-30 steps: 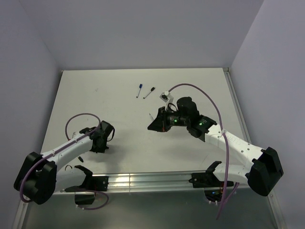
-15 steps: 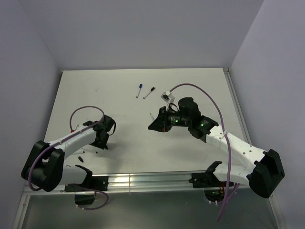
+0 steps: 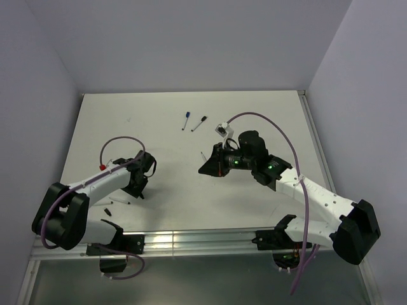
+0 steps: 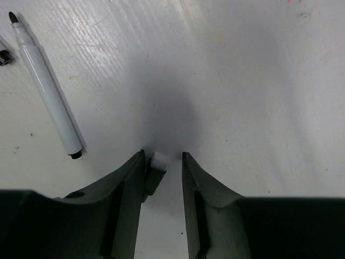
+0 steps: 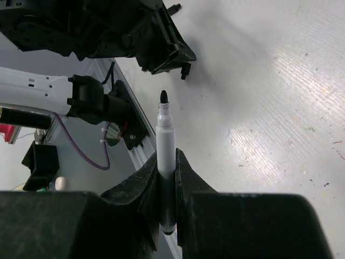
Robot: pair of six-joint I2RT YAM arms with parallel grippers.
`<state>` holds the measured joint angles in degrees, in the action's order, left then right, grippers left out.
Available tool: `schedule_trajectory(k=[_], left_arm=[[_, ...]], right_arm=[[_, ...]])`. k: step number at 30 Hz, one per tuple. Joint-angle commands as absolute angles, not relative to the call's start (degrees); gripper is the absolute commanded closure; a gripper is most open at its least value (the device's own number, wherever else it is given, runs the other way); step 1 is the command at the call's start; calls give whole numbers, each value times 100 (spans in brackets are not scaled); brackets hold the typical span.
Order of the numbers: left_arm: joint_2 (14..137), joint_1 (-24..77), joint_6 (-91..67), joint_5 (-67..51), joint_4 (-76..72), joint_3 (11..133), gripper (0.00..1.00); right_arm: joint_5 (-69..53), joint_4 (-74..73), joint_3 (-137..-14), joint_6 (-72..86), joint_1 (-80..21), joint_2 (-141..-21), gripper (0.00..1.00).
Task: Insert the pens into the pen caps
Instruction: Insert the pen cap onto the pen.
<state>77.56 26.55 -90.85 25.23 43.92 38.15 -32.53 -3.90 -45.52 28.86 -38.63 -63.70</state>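
On the white counter [image 3: 267,114], the left claw [image 4: 163,156] is held low, jaws narrowly apart. A small white-ended piece [image 4: 159,161] is seen against one finger, clear of the other. A loose pen [image 4: 48,91] and a black cap [image 4: 3,56] are laid beside it. Farther out, a black-tipped pen [image 5: 165,135] is pinched in the right claw [image 5: 167,156]. Beyond, a blue-ended pen [image 3: 186,121] and a black-ended pen [image 3: 200,122] are laid side by side.

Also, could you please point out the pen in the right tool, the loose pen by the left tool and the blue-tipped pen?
Held pen [image 5: 166,144]: right wrist view, white barrel.
Loose pen [image 4: 44,86]: left wrist view, mid-barrel.
Blue-tipped pen [image 3: 186,122]: top external view, mid-barrel.
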Motion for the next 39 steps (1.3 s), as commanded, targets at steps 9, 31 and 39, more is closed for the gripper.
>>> schedule_trajectory(k=[9,31,39], left_arm=[[8244,2637,-8095,1960,3929,3744,63],[8332,2628,-7462,1942,4078,3674,69],[8227,2637,-7287,1890,4166,3709,59]], right_arm=[[-3234,-237,-4544,2786,-3823,-6117,100],[-3305,-211,-4535,2795,-3806,-6170,100],[-3313,-246,-4544,2786,-3797,-6161,100]])
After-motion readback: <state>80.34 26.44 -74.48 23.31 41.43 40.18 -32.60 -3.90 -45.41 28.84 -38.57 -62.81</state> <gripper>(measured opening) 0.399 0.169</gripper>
